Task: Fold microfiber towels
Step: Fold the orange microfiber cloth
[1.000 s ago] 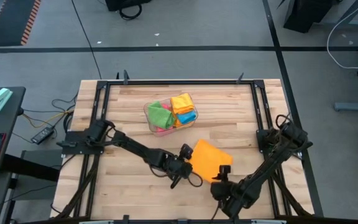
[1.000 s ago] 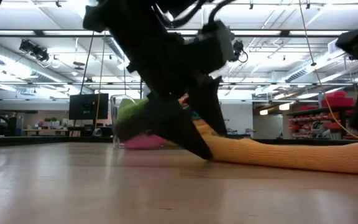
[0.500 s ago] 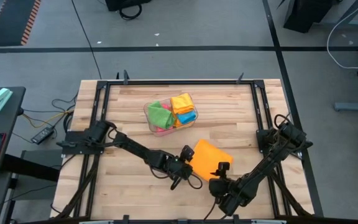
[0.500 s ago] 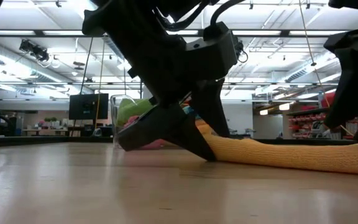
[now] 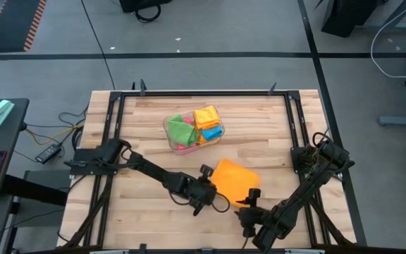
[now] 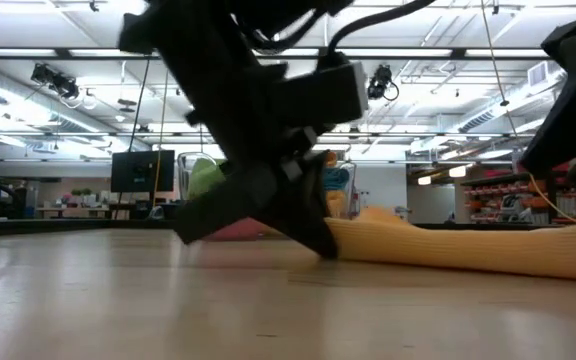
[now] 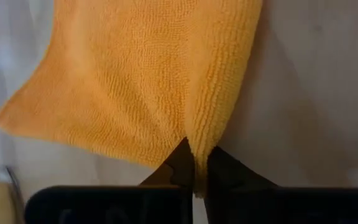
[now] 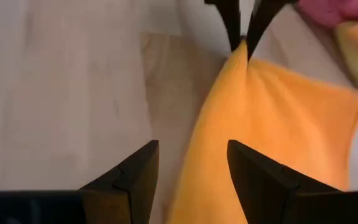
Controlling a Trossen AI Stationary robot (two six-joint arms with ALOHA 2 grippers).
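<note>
An orange microfiber towel [image 5: 237,178] lies spread on the wooden table [image 5: 146,141], right of the middle. My left gripper [image 5: 210,185] sits low at the towel's left corner and is shut on it; the low view shows this gripper [image 6: 308,235] down at the tabletop. My right gripper [image 5: 249,206] stands open at the towel's near corner, with the orange cloth [image 8: 197,186] running in between its fingers [image 8: 143,171]. More microfiber towels in green, yellow, blue and pink fill a clear bin [image 5: 194,127]. My left gripper pinches the orange towel's left corner [image 7: 197,146] between its two fingers. The fingers come slanting down from the table's left. The cloth puckers into a ridge at the fingertips, and the rest of the towel lies flat on the table. I cannot tell whether my right gripper touches the towel.
The clear bin of towels stands at the far middle of the table. Black rails [image 5: 115,113] frame the table's left, right and far edges. Bare wood lies left of and in front of the towel.
My left gripper has shut on the towel's left corner, and the towel has shifted a little to the left and looks about as wide as before. My right gripper went toward the far edge over the towel's near corner, then came back toward the near edge, staying open.
</note>
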